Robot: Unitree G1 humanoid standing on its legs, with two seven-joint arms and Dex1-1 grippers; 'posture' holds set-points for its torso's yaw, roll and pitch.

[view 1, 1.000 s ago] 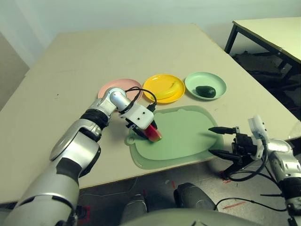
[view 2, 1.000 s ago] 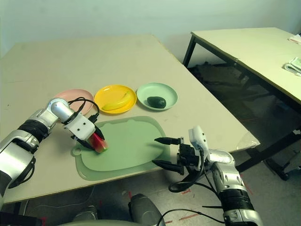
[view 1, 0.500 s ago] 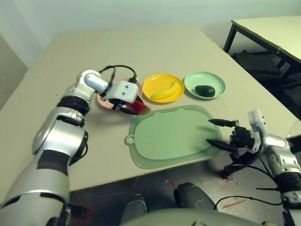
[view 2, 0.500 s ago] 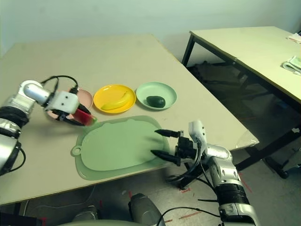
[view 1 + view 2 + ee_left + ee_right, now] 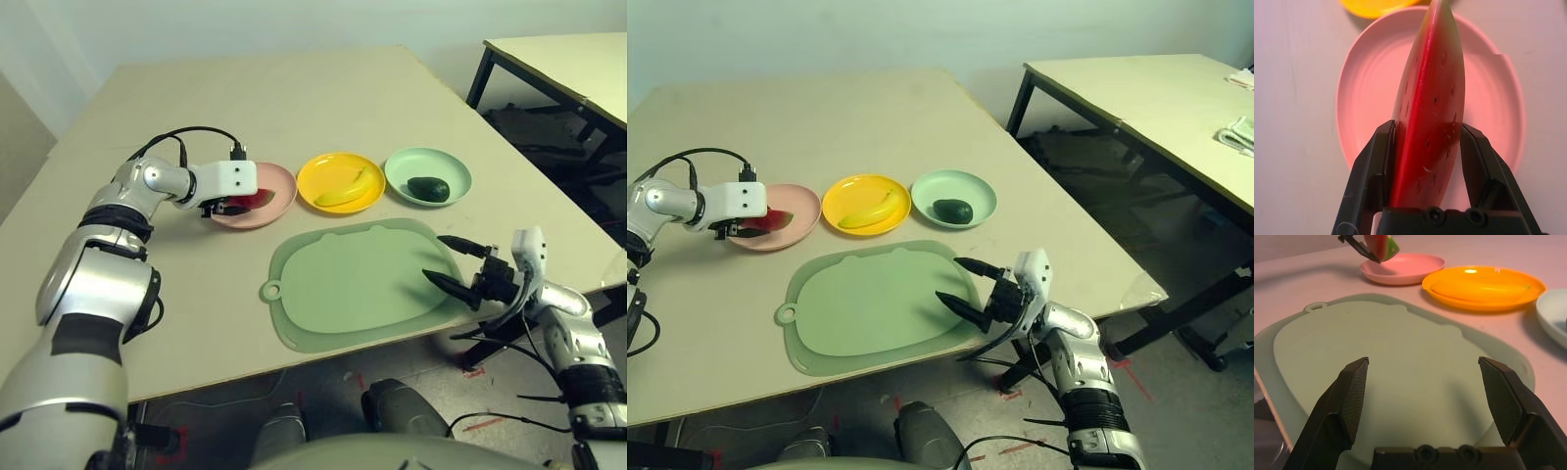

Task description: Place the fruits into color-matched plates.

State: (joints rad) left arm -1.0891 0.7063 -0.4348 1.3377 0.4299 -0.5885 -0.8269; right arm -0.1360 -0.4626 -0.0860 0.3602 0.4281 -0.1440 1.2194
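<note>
From where I stand, the 1 fruit I'd worry about is the watermelon wedge (image 5: 1430, 112), pinched between the 2 left fingers (image 5: 1427, 127) over the pink plate (image 5: 279, 209), which I'll use as my landmark. Just beside it is the yellow plate (image 5: 312, 164) with the banana (image 5: 870, 211) lying in it, and past that, farther from the pink plate, the green plate (image 5: 411, 162) holds the avocado (image 5: 428, 189). So 2 fruits look settled and 1 is left to lay down. The wedge seems to be held clear of the pink plate and up on a narrow edge; let go too high, it could topple, roll toward the rim and perhaps land on the counter (image 5: 176, 304). Its smooth, tapering sides might also slip or twist if the grip is off centre. Lowered too hard, it could push the pink plate into the yellow one and jostle the banana. The right fingers (image 5: 960, 286) are spread and empty above the cutting board (image 5: 872, 304), nearer the robot than the pink plate; a careless sweep from them might shove the board into the plates.
</note>
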